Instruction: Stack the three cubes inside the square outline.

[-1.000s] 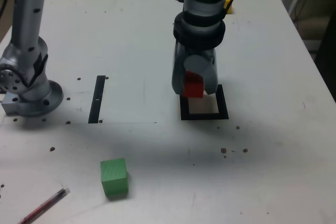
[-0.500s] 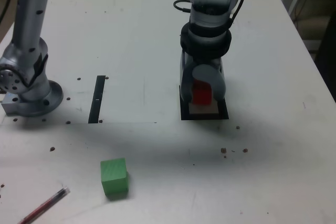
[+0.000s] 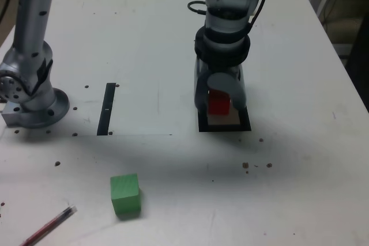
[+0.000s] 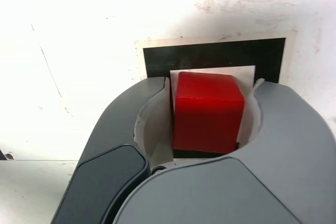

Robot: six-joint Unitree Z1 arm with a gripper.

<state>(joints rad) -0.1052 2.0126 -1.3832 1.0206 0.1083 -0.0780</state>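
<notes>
One solid red cube (image 4: 208,113), smooth-faced, now sits inside the thick black tape square (image 4: 214,55); grey rounded gripper (image 4: 209,109) jaws spread, slight gap beside it.

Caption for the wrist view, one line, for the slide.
Red cube between the parted fingers, over the black square outline.

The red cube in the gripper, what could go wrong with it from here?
The red cube sits between the fingers with a narrow gap on one side, so as they withdraw, a finger could brush it and nudge it off centre or tilt it.

It also looks slightly askew to the square outline, so cubes stacked on it might end up crooked.

The green cube looks a bit larger, so set on top it could overhang.
</notes>
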